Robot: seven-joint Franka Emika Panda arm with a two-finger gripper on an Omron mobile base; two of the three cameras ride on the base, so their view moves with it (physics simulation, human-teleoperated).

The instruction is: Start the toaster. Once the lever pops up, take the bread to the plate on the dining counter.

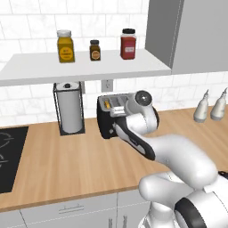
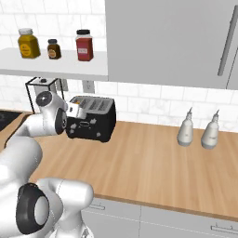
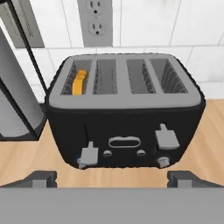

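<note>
The black toaster (image 3: 127,118) with its grey slotted top stands on the wood counter against the tiled wall, also in the base views (image 1: 107,118) (image 2: 93,122). The bread (image 3: 79,82), a small orange-brown slice, sits low in the leftmost slot. On the toaster's front the left lever (image 3: 89,155) rests lower than the right lever (image 3: 166,139). My gripper (image 3: 113,178) hovers just in front of the toaster, open, with nothing between its fingertips (image 3: 41,178). The plate and the dining counter are out of view.
A paper towel holder (image 1: 70,111) stands close to the toaster's left, and a wall outlet (image 3: 94,22) is behind it. Three jars sit on a shelf (image 1: 84,67) above. Two pale bottles (image 2: 186,130) stand to the right. A black cooktop (image 1: 9,156) lies at far left.
</note>
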